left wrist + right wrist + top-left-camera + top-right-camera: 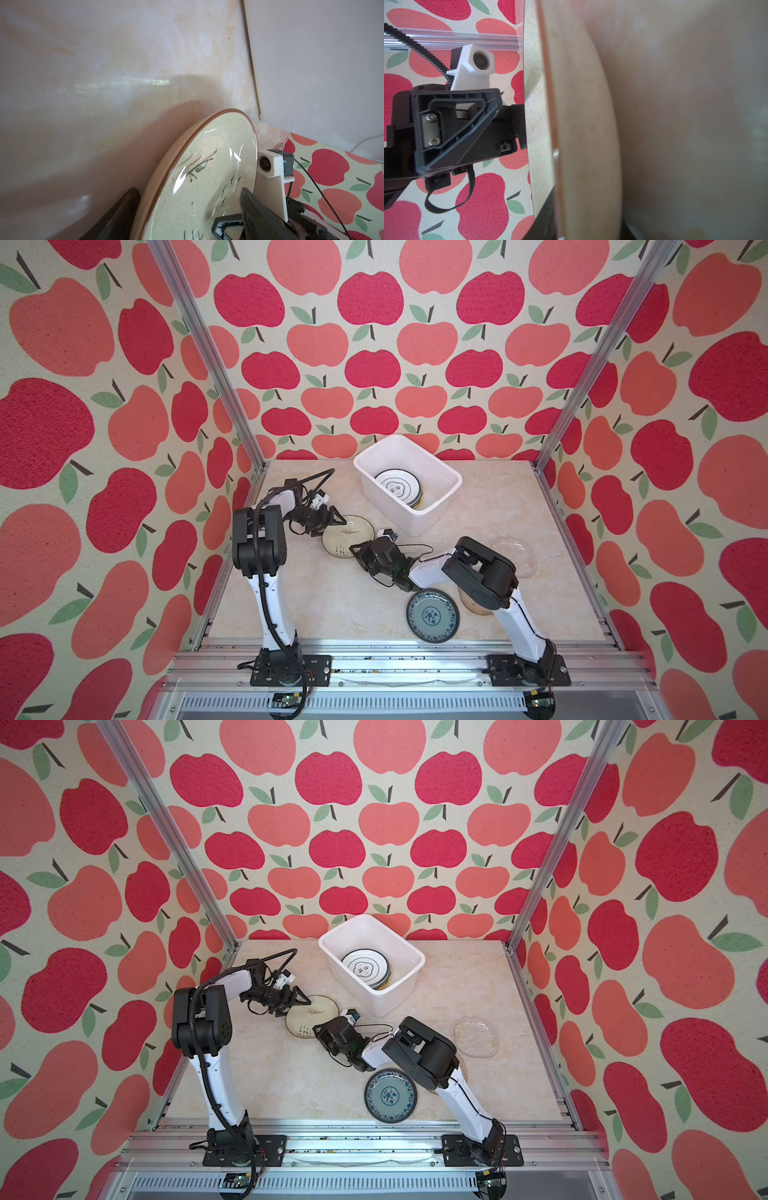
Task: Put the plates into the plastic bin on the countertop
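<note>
Both top views are bright and evenly exposed; diffuse light is delivered from above, so only faint, soft shadows are thrown onto the countertop [332, 605] under the arms. Wide-angle distortion is seen toward the edges: the aluminium rails [203, 344] are splayed outward and the apple-print walls [62, 406] are stretched. Detail is slightly soft, w/ no motion blur. In the left wrist view a broad soft shadow is cast under the cream plate [197, 187]; streak glare is recorded on the countertop and specular highlights on the glaze. The plastic bin [311, 62] wall is nearly washed out. In the right wrist view the plate rim is rendered out of focus, the bkgd sharp, and the countertop side dim and hazy.
</note>
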Action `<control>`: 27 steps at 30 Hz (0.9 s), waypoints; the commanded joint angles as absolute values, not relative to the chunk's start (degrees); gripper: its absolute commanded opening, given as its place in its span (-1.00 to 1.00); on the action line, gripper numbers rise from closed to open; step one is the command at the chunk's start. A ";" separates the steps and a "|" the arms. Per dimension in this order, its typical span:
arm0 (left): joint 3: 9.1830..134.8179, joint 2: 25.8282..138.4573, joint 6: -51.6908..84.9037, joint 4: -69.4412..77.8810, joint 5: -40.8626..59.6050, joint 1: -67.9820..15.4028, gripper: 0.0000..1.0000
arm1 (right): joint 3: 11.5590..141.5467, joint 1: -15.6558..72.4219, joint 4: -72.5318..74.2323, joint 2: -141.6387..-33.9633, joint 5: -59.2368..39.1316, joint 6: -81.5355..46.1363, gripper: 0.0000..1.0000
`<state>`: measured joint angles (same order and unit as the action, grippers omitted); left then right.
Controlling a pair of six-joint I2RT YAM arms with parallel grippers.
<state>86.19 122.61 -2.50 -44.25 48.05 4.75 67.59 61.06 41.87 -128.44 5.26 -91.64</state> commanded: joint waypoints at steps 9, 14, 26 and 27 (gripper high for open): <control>81.58 116.71 1.83 -42.73 47.07 4.45 0.62 | 65.31 61.08 42.71 -127.45 6.01 -91.08 -0.70; 76.46 110.58 8.65 -34.98 44.44 6.55 0.69 | 63.33 61.58 41.50 -123.59 7.03 -90.12 -0.83; 72.27 93.76 19.23 -25.26 38.22 9.27 0.99 | 63.17 63.17 15.47 -104.97 6.02 -84.16 -0.89; 72.68 92.07 19.95 -24.75 38.44 9.23 0.99 | 64.88 63.36 12.07 -103.56 6.21 -82.56 -0.91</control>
